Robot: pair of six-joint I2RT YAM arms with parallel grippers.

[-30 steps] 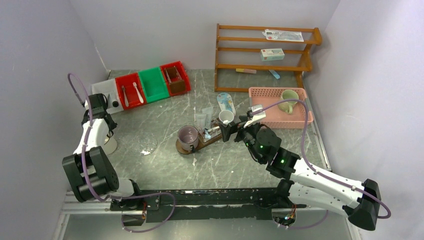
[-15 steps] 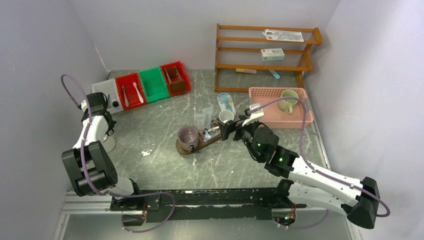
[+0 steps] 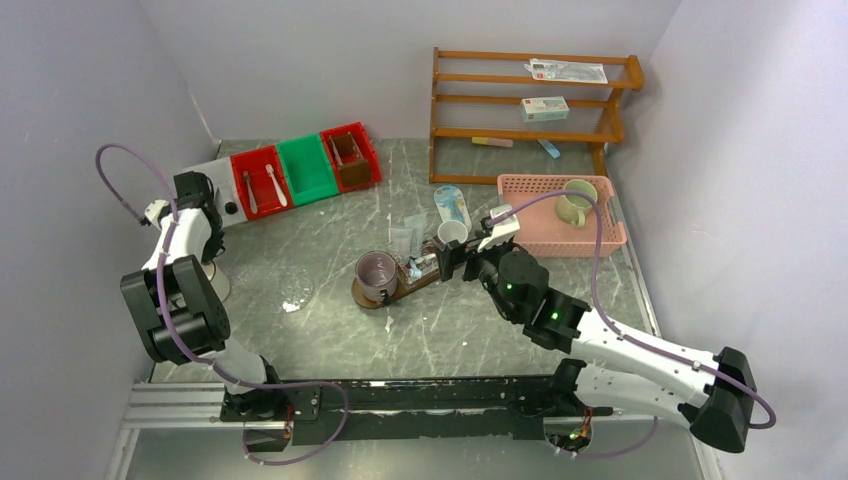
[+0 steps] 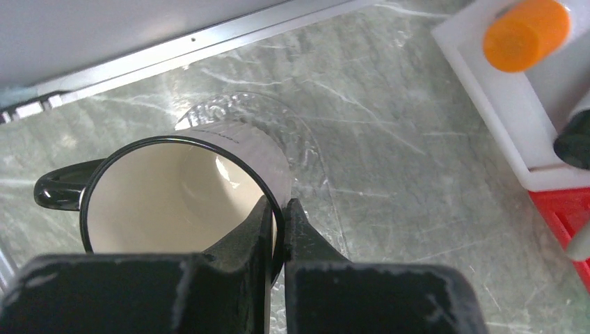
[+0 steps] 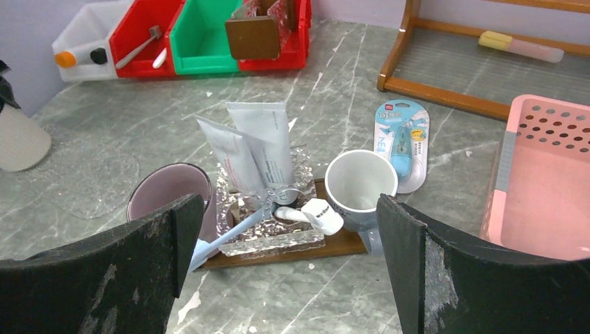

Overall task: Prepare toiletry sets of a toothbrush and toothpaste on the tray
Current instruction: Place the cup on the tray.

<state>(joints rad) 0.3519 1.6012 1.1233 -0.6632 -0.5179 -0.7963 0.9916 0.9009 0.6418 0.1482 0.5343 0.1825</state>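
**Tray** (image 5: 292, 255): a dark brown wooden board lying flat near the table's centre.

**Mauve mug** (image 5: 167, 198): upright on the tray's left end, mouth up.

**White mug** (image 5: 360, 182): upright on the tray's right end.

**Two white tubes** (image 5: 254, 149): side by side between the two mugs. Their wide crimped ends point away from the arms, and their narrow ends meet over a clear crinkled dish (image 5: 278, 240) on the tray's middle.

**Slim pale toothbrush** (image 5: 233, 233): lies slantwise across the dish.

**Black-rimmed mug** (image 4: 160, 209): white, with a black handle. It stands upright at the table's left edge, well apart from the tray. The left gripper (image 4: 278, 212) pinches its wall.
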